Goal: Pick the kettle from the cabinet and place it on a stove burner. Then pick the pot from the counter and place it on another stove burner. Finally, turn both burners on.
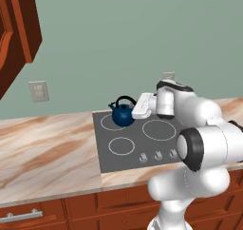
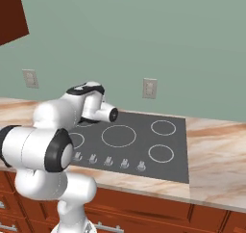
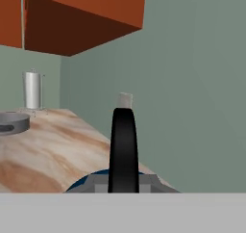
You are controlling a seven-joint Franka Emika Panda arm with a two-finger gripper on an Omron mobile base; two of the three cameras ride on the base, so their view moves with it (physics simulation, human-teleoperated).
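Kettle (image 1: 123, 115) sits on the rear-left burner (image 1: 114, 122) of the cooktop (image 2: 144, 145), your gripper (image 1: 141, 106) clamped on its tall arched handle (image 3: 123, 148). You'd judge it rigid, light, apt to swing; hold the handle's crown. Pot (image 3: 12, 122) waits on the counter (image 1: 42, 148).

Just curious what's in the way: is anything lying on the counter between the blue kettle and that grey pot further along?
Nothing. In the hand view, bare counter runs from the kettle to the pot.
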